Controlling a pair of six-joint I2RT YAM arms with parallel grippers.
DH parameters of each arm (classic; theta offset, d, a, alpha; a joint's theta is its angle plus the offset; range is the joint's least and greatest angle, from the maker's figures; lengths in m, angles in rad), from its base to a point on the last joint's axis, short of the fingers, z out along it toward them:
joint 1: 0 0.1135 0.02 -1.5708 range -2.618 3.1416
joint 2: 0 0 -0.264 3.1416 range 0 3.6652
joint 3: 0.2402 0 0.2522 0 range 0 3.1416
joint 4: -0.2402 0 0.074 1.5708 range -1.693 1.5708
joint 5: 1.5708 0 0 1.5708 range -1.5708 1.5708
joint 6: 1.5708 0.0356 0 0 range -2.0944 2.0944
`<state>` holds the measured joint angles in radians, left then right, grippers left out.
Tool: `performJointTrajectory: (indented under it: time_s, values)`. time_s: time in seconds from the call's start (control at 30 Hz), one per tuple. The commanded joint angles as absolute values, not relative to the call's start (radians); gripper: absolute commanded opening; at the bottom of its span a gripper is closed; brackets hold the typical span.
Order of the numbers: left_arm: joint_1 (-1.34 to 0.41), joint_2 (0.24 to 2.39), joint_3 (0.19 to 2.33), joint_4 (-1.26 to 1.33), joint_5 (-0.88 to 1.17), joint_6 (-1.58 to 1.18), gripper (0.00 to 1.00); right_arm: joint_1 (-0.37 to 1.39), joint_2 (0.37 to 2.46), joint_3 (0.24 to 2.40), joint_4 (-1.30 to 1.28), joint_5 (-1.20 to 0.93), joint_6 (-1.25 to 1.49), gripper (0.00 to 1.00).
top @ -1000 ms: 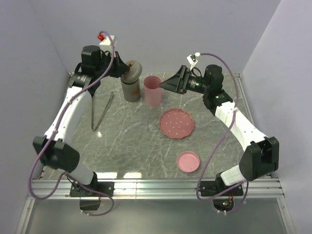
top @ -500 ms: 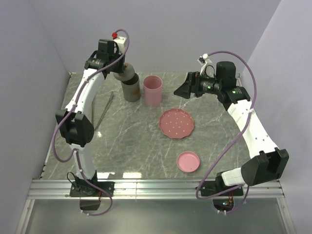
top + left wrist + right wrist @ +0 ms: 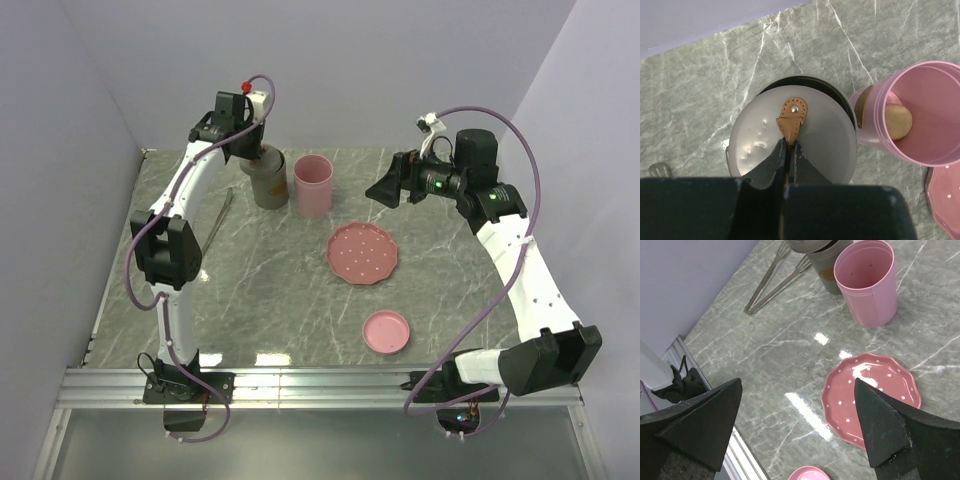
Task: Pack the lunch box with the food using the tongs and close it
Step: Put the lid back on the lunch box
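The lunch box stands at the back as a grey cup (image 3: 268, 185) and a pink cup (image 3: 312, 186), side by side. A grey lid (image 3: 820, 135) with a brown leather tab (image 3: 791, 119) lies on the grey cup. My left gripper (image 3: 789, 144) is shut on that tab from above (image 3: 252, 152). Of the food, a beige ball (image 3: 898, 121) lies inside the pink cup (image 3: 925, 115). The tongs (image 3: 774, 279) (image 3: 216, 222) lie flat left of the grey cup, partly under my left arm. My right gripper (image 3: 386, 190) hangs open and empty, right of the cups (image 3: 797, 425).
A pink scalloped plate (image 3: 362, 252) with white dots lies mid-table, bare. A small pink lid (image 3: 386, 331) lies nearer the front. Walls close in the table at the back and both sides, and a metal rail (image 3: 320, 385) runs along the front edge.
The grey lid, held tilted in the air a second ago, now lies askew on the grey cup. The left arm swung round behind it. The right gripper drew back to the right and opened wider.
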<state>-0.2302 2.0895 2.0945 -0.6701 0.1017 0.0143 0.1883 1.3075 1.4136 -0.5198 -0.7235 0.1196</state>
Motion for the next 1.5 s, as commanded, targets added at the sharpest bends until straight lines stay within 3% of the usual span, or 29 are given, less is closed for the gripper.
performJointTrajectory:
  time_s: [0.0,0.87,1.47]
  values:
    - [-0.227,2.105,2.151,-0.632,0.121,0.014,0.01,0.176,1.298,1.408,-0.515,-0.745,0.106,1.00]
    - [-0.249,2.157,2.143,-0.632,0.123,0.009,0.02,0.146,1.319,1.353,-0.480,-0.798,0.120,1.00]
    - [-0.267,2.129,1.980,-0.583,0.109,0.006,0.02,0.114,1.341,1.358,-0.495,-0.831,0.118,1.00]
